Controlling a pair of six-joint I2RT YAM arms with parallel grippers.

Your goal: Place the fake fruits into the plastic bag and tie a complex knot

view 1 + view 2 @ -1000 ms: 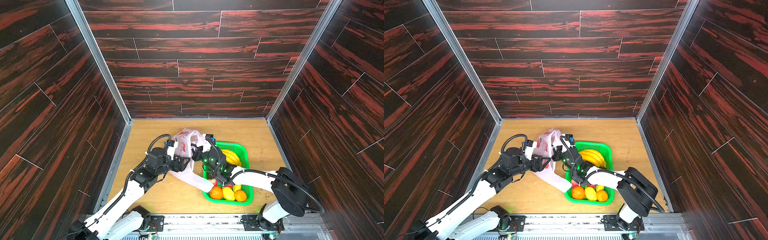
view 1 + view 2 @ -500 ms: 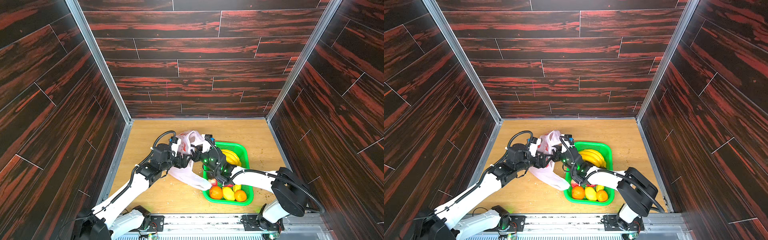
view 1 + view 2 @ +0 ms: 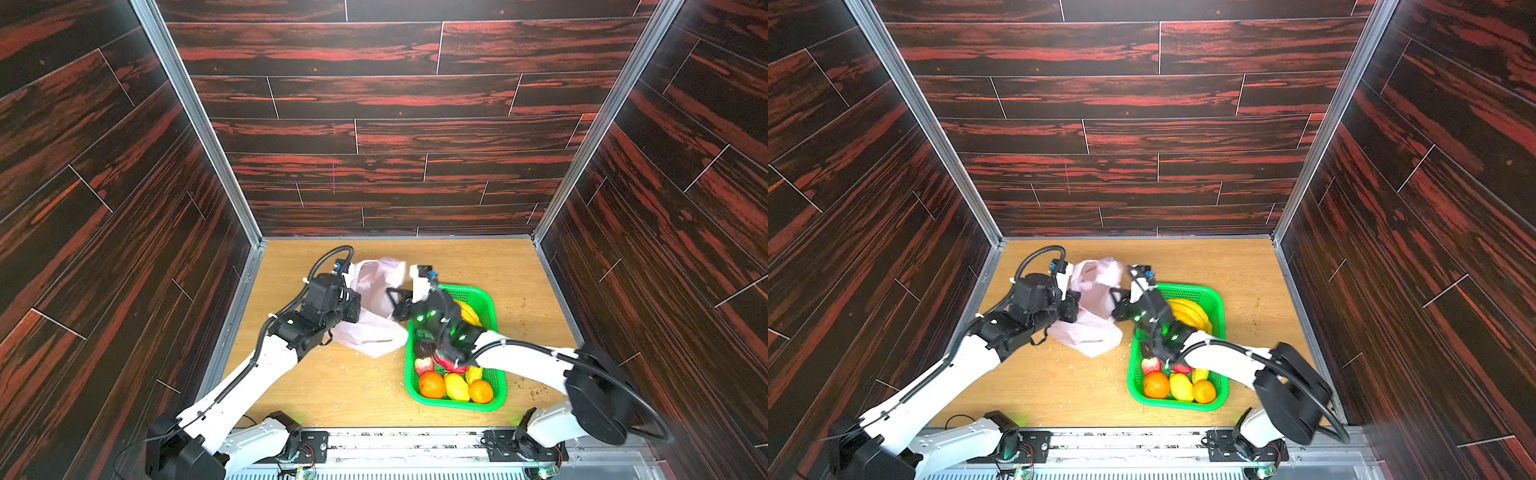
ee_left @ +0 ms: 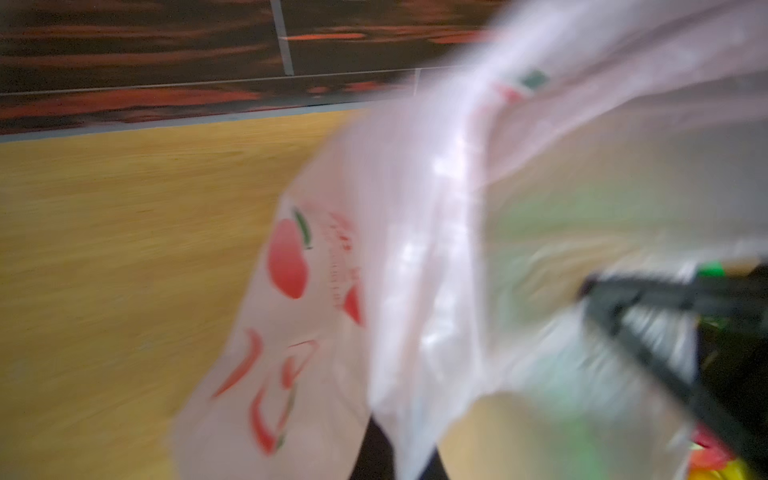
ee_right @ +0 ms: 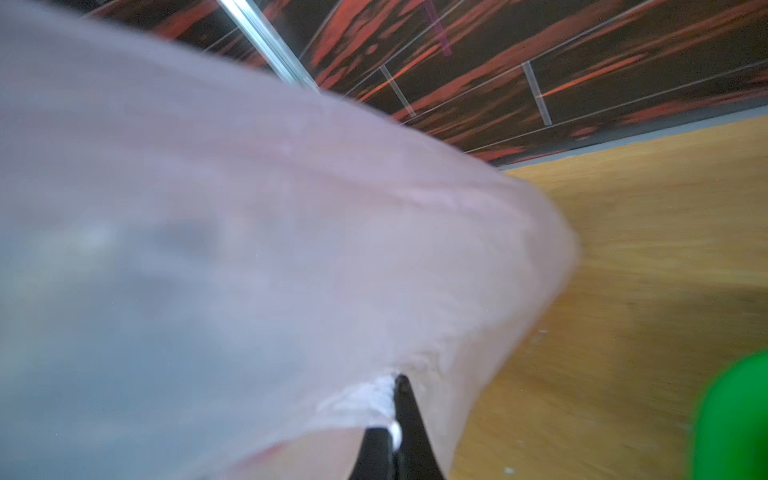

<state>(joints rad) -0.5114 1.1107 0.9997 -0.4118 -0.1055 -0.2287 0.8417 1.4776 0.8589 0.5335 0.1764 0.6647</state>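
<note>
The plastic bag (image 3: 376, 328) (image 3: 1096, 332), thin pinkish film with red fruit prints (image 4: 286, 262), hangs stretched between my two grippers above the wooden floor. My left gripper (image 3: 358, 301) (image 3: 1078, 305) is shut on the bag's left side; film bunches into its dark jaws (image 4: 390, 455). My right gripper (image 3: 395, 297) (image 3: 1116, 300) is shut on a bunched edge of the bag (image 5: 392, 415). The fake fruits lie in the green basket (image 3: 498, 401): bananas (image 3: 469, 313), oranges (image 3: 432, 384), a lemon (image 3: 456, 386), a dark round one (image 3: 424, 347). A knot is not in view.
The green basket (image 3: 1221, 390) stands right of the bag, under my right arm (image 3: 519, 357). Small crumbs are scattered on the floor (image 3: 353, 374) below the bag. Dark wood-patterned walls enclose the floor on three sides.
My left gripper reached right to the bag with open jaws, then shut on its film and drew back a little left. The right gripper kept its grip and hardly moved.
</note>
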